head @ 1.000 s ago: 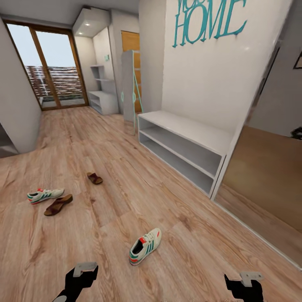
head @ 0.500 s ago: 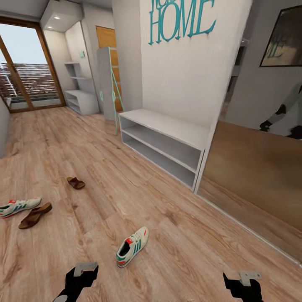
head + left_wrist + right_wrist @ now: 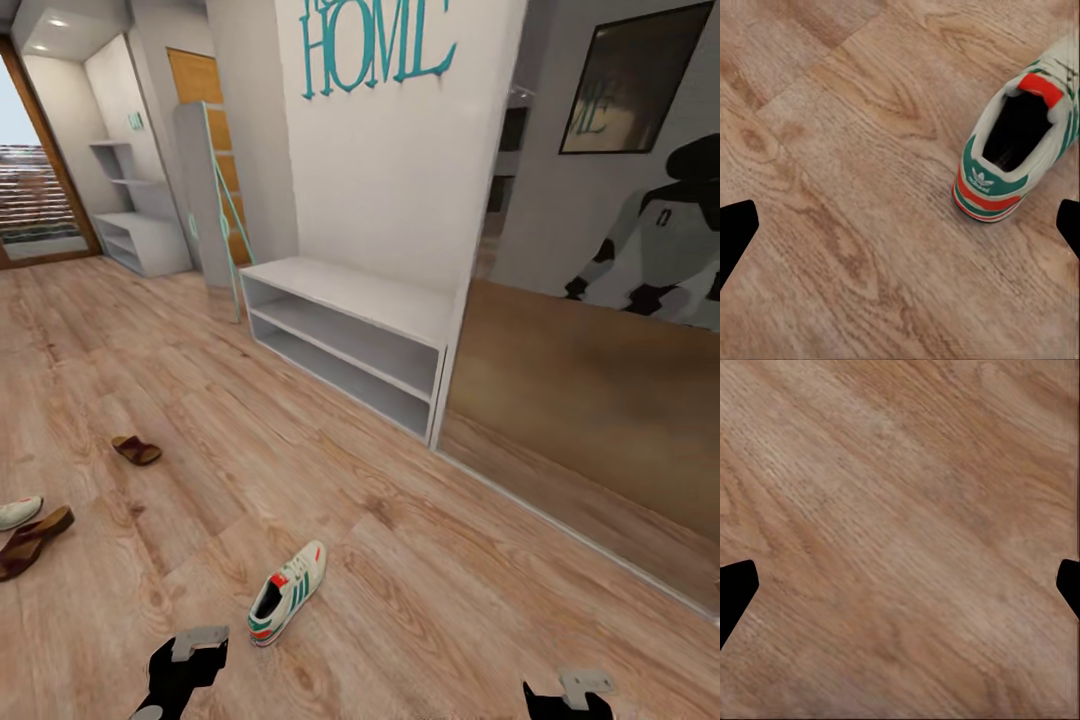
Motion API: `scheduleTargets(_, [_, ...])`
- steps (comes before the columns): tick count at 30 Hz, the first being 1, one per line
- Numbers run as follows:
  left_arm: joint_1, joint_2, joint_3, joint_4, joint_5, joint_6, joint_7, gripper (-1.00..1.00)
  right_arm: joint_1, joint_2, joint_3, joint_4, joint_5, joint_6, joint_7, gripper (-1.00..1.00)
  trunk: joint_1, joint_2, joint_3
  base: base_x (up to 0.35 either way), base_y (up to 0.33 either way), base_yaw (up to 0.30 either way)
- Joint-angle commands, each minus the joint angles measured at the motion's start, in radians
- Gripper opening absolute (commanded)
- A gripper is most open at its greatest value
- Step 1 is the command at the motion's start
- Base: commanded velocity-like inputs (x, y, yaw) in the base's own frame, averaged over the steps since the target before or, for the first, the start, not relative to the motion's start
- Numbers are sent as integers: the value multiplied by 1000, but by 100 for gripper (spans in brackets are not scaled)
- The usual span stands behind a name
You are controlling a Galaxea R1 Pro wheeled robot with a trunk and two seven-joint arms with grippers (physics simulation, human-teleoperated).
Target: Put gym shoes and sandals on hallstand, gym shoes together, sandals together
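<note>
Lying near left claw (image 3: 900,229) spread wide, gym shoe (image 3: 287,592), right claw (image 3: 900,585) also spread, bare floor (image 3: 420,600) around

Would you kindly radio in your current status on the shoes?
Both tools open, empty. Nearest gym shoe on corridor floor, just ahead of left tool. Hallstand shelves bare. Path to it unobstructed.

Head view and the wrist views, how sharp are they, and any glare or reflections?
Head view: mostly sharp, wide-angle lean in the walls; the mirror panel reflects the robot; soft even light, no glare. Left wrist view: gym shoe slightly soft, its toe cut off at the edge. Right wrist view: corridor floor grain a bit blurred.
</note>
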Motion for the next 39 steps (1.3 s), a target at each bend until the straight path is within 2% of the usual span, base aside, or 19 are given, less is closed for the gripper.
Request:
scheduleTargets(1, [0,0,0,0,-1,-3,2,100,-1,1,-1,2,0,-3,1,100,0,0,-1,0,0,-289])
scheduleTargets(30, [-2,-1,1,1,-1,2,3,100,-1,3,-9,8,-3,-2,-7,100,0,0,-1,0,1,-299])
scheduleTargets(39, [-2,1,7,1,1,2,3,100,-1,1,-11,4,-3,-2,-7,100,0,0,-1,0,250,-261])
